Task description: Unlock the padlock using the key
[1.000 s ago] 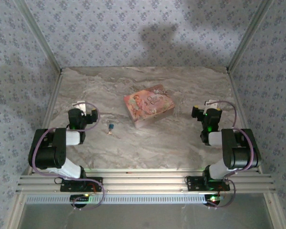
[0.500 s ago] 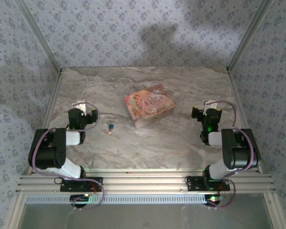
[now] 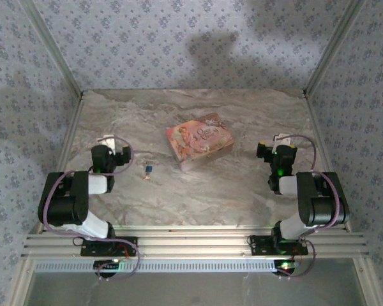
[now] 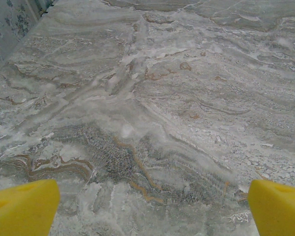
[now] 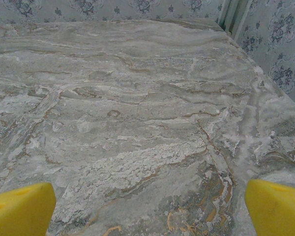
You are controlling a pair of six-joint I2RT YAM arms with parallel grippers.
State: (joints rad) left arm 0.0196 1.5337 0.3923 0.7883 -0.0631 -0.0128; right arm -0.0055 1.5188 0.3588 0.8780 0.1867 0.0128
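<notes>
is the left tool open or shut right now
Open. In the left wrist view the left tool has its yellow fingers at opposite edges, with bare marble table between them; nothing held.

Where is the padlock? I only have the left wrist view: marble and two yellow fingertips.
Observer: In the top camera, the padlock sits on the table, to the right of your left claw and apart from it.
Operator: Anything close to it?
Observer: A pink box lies farther right and farther back, not touching the padlock.
Operator: What about the other arm?
Observer: The right claw is open over bare marble near the table's right edge, holding nothing.
</notes>
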